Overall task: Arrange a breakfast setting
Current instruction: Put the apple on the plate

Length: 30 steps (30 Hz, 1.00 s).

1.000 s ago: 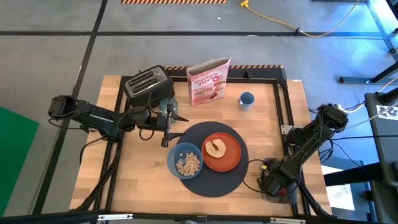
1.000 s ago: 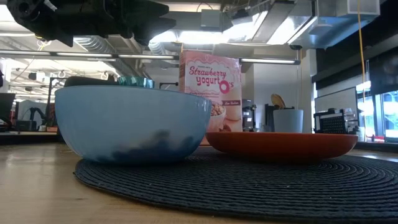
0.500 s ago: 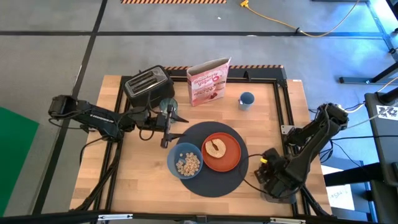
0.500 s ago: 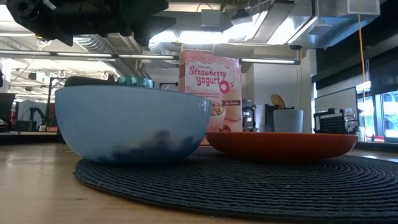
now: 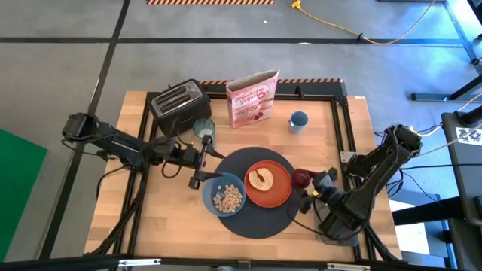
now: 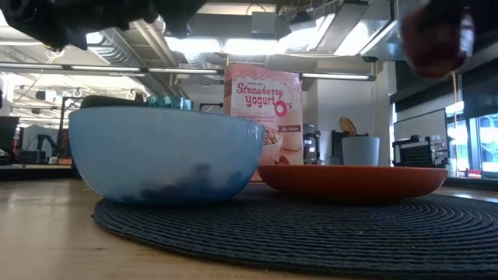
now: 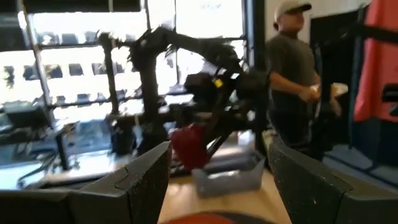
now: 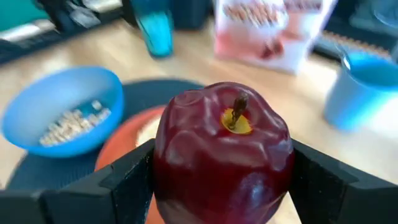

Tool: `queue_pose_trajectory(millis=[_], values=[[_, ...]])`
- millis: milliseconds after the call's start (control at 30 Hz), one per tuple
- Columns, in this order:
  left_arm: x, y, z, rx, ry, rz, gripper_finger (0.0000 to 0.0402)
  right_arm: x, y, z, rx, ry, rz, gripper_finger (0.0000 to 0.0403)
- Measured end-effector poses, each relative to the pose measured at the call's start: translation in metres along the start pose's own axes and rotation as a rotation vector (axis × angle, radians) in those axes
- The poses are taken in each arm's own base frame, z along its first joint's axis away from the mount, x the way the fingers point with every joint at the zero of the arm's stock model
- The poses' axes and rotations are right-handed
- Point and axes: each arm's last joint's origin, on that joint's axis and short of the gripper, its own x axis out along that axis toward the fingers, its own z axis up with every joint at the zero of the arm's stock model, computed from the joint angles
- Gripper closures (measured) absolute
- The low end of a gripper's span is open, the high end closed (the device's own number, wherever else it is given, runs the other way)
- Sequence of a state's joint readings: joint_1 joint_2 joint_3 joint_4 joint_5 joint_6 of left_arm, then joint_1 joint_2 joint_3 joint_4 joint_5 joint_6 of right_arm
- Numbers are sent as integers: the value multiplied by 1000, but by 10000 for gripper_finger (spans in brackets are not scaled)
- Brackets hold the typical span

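In the low view the apple (image 6: 433,37) is a dark red blur, cut off by the top edge. The bowl (image 6: 166,154) hides most of the glass (image 6: 169,101), so only its rim shows. The left wrist view is smeared: the apple (image 7: 189,145), the right claw (image 7: 208,134) and a person (image 7: 295,74) have soft outlines. In the right wrist view the apple (image 8: 222,152) fills the middle, covers most of the plate (image 8: 127,149) and runs off the bottom edge. No spoon can be made out from above.

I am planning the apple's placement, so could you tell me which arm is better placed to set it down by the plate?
The right. Its tool already holds the apple beside the orange plate, while the left tool is open and empty, across the blue bowl.
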<state>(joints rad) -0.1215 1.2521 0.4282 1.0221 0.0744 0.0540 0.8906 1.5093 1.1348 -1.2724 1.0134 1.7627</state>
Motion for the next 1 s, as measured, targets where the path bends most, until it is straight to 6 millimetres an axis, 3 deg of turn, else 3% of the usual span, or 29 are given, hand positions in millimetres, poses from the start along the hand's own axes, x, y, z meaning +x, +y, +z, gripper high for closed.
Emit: queue_pose_trajectory(millis=[200,433,733,1000], values=[[11,1,-18,-38,-33,15,138,7,7,-8,-80,-172,73,112],[48,5,-38,-49,16,14,138,16,18,-15,-216,-213,96,112],[110,8,-23,38,173,-147,146,48,37,-14,-363,-199,37,112],[129,11,-12,93,191,-153,206,59,45,-13,-368,-233,12,112]])
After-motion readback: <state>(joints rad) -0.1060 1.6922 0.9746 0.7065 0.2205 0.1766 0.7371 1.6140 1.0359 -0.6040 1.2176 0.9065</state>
